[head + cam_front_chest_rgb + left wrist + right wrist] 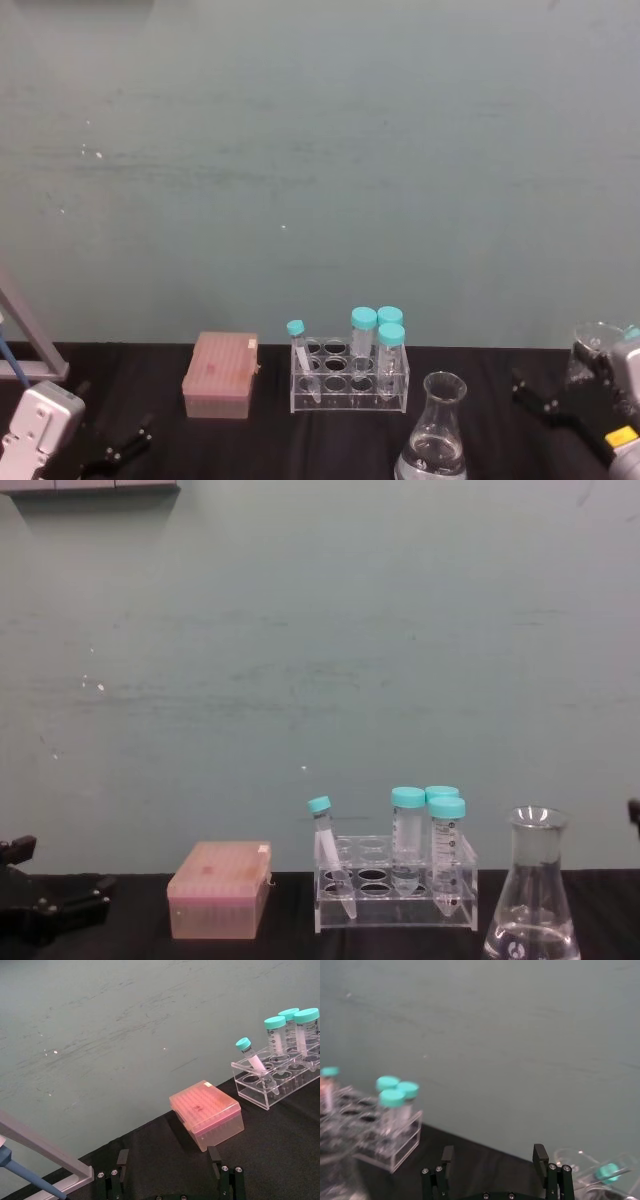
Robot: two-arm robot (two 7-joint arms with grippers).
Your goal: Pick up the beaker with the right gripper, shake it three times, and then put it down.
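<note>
The beaker [440, 425] is a clear conical flask standing upright on the black table, with a little clear liquid in its wide base. In the chest view the beaker [532, 900] shows a small round mark low on its side. My right gripper [535, 398] hovers to the right of it, apart from it. In the right wrist view the right gripper [493, 1157] is open with nothing between its fingers, and the beaker [335, 1175] is a blur at the edge. My left gripper [169, 1157] is open and idle at the table's near left [120, 450].
A clear tube rack [350, 385] with several blue-capped tubes stands just behind and left of the beaker. A pink tip box [220, 375] sits further left. Clear glassware [595, 350] lies at the far right behind the right gripper. A metal stand [30, 340] leans at the left edge.
</note>
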